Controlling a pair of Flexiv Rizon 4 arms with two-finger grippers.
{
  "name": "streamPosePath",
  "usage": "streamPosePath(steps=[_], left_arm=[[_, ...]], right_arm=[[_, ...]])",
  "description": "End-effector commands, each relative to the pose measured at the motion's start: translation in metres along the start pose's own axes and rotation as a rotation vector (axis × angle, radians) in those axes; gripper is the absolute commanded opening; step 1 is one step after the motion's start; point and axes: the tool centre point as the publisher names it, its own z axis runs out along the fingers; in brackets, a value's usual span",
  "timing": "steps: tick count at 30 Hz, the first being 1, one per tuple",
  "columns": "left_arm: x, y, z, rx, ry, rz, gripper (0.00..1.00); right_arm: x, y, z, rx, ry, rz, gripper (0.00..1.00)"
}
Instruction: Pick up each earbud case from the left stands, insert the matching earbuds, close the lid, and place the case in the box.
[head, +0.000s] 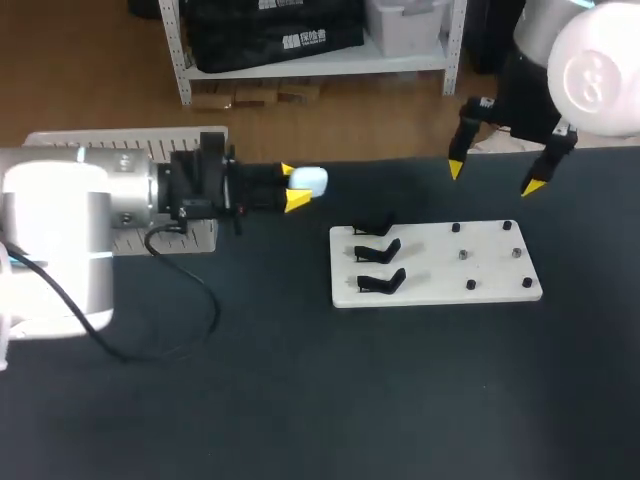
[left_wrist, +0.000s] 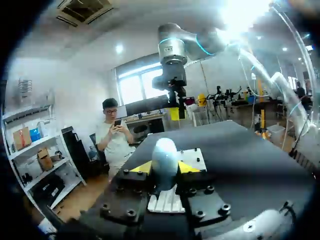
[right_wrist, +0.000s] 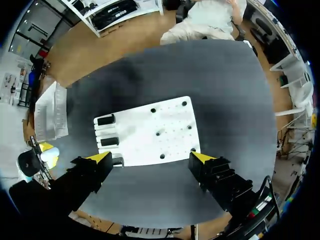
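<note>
From the head view, a white ribbed tray (head: 125, 143) sits at the left end of the dark table (head: 300, 400), and the left arm lying across it hides most of its inside, so what it holds cannot be told. The left gripper (head: 293, 186) is closed on a pale blue earbud case (head: 311, 181), lifted above the table just left of the white board (head: 435, 270); the case's long axis runs along the fingers, its rounded end pointing toward the board. Three black stands (head: 378, 252) line the board's left side, and small dark pegs (head: 463, 254) dot its right. The right gripper (head: 495, 177) hangs above the board's far edge, fingers spread wide and holding nothing. In the left wrist view, the case is pinched between both yellow tips and juts past them, lengthwise along the fingers, with the board just ahead. In the right wrist view, the wide-open fingers straddle the board's near edge from above; the tray lies beyond the stands, and its contents cannot be made out
</note>
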Motion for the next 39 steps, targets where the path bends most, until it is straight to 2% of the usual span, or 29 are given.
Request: streamPosePath(steps=[1,5,8,10,17,19,22,29,30,31,32,39], left_arm=[[-0.007,0.019,-0.07,-0.136,0.065,-0.048,0.0],[0.014,0.054,-0.095,-0.187,0.129,-0.103,0.0],[0.036,0.08,-0.115,-0.234,0.212,-0.142,0.0],[0.046,0.09,-0.123,-0.26,0.276,-0.153,0.0],[0.072,0.124,-0.156,-0.353,0.33,-0.199,0.0],[0.075,0.131,-0.164,-0.365,0.328,-0.203,0.0],[0.079,0.136,-0.173,-0.381,0.376,-0.187,0.0],[0.09,0.141,-0.192,-0.432,0.411,-0.183,0.0],[0.088,0.14,-0.195,-0.441,0.408,-0.178,0.36],[0.087,0.139,-0.196,-0.443,0.408,-0.173,0.89],[0.085,0.138,-0.197,-0.448,0.409,-0.162,1.0],[0.067,0.125,-0.198,-0.446,0.365,-0.106,1.0]], right_arm=[[0.004,-0.001,0.0,0.001,-0.07,0.002,1.0],[0.004,-0.001,0.0,0.001,-0.07,0.002,1.0],[0.004,-0.001,0.0,0.001,-0.07,0.002,1.0],[0.004,-0.001,0.0,0.001,-0.07,0.002,1.0],[0.004,-0.001,0.0,0.001,-0.07,0.002,1.0],[0.004,-0.001,0.0,0.001,-0.07,0.002,1.0],[0.004,-0.001,0.0,0.001,-0.07,0.002,1.0],[0.004,-0.001,0.0,0.001,-0.07,0.002,1.0],[0.004,-0.001,0.0,0.001,-0.07,0.002,1.0],[0.004,-0.001,0.0,0.001,-0.07,0.002,1.0],[0.004,-0.001,0.0,0.001,-0.07,0.002,1.0],[0.004,-0.001,0.0,0.001,-0.07,0.002,1.0]])
